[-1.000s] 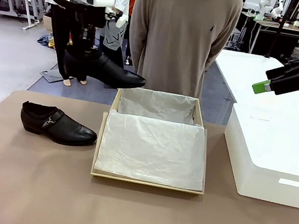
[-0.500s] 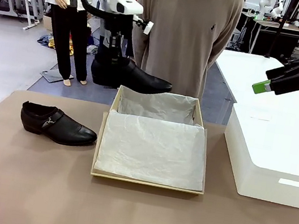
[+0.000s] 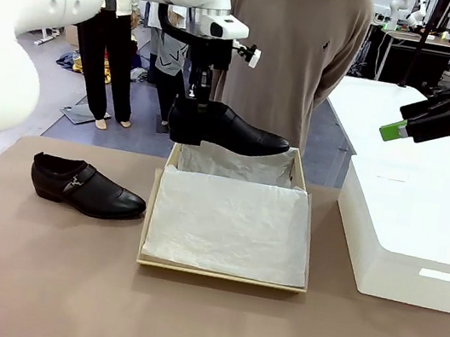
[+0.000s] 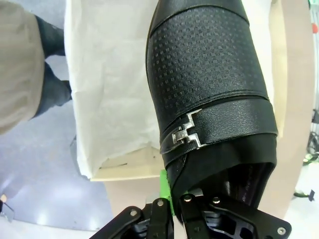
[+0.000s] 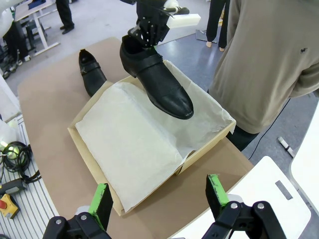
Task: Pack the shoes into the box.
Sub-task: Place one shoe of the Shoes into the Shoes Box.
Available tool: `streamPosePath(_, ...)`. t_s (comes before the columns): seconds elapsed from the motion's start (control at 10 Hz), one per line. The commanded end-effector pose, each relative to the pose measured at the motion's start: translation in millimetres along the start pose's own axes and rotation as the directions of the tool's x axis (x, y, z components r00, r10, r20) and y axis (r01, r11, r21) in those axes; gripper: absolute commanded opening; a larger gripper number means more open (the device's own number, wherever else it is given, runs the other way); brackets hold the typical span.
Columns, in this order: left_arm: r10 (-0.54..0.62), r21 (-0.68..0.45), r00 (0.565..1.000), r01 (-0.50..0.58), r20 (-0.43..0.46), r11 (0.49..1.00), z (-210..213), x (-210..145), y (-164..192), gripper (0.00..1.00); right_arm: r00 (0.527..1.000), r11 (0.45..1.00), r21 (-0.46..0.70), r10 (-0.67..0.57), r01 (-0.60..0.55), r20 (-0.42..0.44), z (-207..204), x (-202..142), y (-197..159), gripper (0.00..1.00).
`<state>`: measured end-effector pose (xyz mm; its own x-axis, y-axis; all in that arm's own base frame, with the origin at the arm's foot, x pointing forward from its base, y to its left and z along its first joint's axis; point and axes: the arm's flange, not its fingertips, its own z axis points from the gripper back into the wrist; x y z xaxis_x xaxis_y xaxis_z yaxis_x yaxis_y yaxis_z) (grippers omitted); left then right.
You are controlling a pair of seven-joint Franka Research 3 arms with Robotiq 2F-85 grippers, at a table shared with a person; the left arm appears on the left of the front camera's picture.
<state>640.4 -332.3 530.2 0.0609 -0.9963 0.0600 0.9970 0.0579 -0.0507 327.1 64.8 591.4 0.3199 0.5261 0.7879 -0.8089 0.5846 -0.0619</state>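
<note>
My left gripper [image 3: 192,104] is shut on the heel rim of one black shoe [image 3: 227,128], holding it level in the air above the far edge of the box [image 3: 149,234]; its strap and buckle [image 4: 185,135] show close up. The second shoe [image 3: 86,186] lies on the table left of the box, toe pointing right. The brown box is open and lined with white tissue paper [image 3: 229,221]. My right gripper [image 3: 428,116] hangs open high at the right, well away from both; its green-padded fingers [image 5: 102,196] stand wide apart, facing the box [image 5: 87,149], where the held shoe [image 5: 159,82] also shows.
A big white block [image 3: 413,235] stands on the table right of the box. A person in a grey-brown sweater [image 3: 288,49] stands at the far side just behind the box. Bare table top [image 3: 181,326] stretches in front of the box.
My left arm has carried the held shoe rightward, from beyond the table's far left to above the box's far edge. The right gripper and the second shoe have stayed put.
</note>
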Motion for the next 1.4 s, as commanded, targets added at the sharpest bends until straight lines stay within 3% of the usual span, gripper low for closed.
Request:
streamPosePath(0.0,0.021,-0.021,1.000,-0.022,-0.013,1.000,17.7,3.1,15.2,0.00,1.000,1.000,0.012,-0.001,0.001,0.014,-0.7,-0.1,-0.1,1.00)
streamPosePath(0.1,0.000,0.000,1.000,0.000,0.000,1.000,0.0,0.0,0.0,0.00,1.000,1.000,0.012,-0.001,0.001,0.014,-0.7,-0.1,-0.1,1.00)
streamPosePath(0.6,0.003,-0.011,1.000,-0.003,-0.004,1.000,-4.4,0.8,1.7,0.00,1.000,1.000,0.012,-0.001,0.001,0.014,-0.7,-0.1,-0.1,1.00)
streamPosePath(1.0,0.091,-0.013,0.995,-0.091,0.039,0.996,-13.0,17.3,18.0,0.00,1.000,1.000,0.012,-0.001,0.001,0.014,-0.7,-0.1,-0.1,1.00)
streamPosePath(1.3,0.123,0.047,0.992,-0.124,0.013,0.991,-22.7,24.7,29.2,0.00,1.000,1.000,0.012,-0.001,0.001,0.014,-0.7,-0.1,-0.1,1.00)
